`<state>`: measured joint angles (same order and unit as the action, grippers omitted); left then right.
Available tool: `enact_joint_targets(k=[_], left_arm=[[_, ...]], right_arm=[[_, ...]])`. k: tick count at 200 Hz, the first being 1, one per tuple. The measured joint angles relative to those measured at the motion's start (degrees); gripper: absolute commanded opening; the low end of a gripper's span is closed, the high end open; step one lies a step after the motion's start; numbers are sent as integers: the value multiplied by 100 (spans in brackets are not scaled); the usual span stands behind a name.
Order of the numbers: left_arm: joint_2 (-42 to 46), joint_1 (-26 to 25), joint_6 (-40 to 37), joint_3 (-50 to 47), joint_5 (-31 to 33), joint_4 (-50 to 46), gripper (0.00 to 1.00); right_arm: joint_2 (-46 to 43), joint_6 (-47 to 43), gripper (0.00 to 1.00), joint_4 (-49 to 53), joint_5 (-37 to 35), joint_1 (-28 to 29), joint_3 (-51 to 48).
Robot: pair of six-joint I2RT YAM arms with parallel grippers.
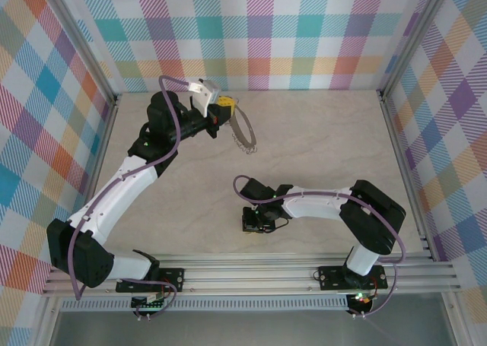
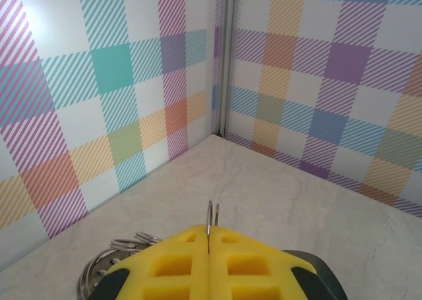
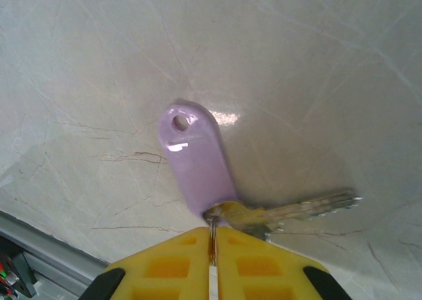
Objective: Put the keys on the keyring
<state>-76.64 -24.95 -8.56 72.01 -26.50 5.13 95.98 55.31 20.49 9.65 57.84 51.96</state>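
The keyring (image 1: 243,132) is a thin grey hoop fringed with tiny silvery pieces, held up above the far part of the table. My left gripper (image 1: 222,109) is shut on its rim. In the left wrist view the yellow pads (image 2: 171,267) pinch the thin wire of the keyring (image 2: 210,215), and several small rings (image 2: 125,244) hang to the left. My right gripper (image 1: 256,223) is low over the table's near middle. It is closing on the key (image 3: 196,158) at the joint where the lilac head meets the grey blade (image 3: 310,208).
The table (image 1: 319,141) is pale marble, walled by checked panels. An aluminium rail (image 1: 304,271) runs along the near edge, close behind my right gripper. A corner post (image 2: 224,56) stands ahead of my left gripper.
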Motion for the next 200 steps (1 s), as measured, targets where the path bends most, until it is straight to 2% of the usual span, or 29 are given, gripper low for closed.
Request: enact_joint_targets(k=[54,70,121,161,200], left_arm=[[0,-2,0,0,0,4,0],[0,-2,0,-4,0,24,0],[0,0,20,-24,-39,103,0],[0,0,35,-24,-42,96,0],[-70,0,166,111,-42,-35,0]], right_arm=[[48,0,9,-4,48,0,2],[61,-11,0,-4,68,0,7],[-2,17,0,17,-46,0,13],[-1047,-11,0,256,-483,-247,-254],[-2472,-382,0,503,-758,-1294,-280]])
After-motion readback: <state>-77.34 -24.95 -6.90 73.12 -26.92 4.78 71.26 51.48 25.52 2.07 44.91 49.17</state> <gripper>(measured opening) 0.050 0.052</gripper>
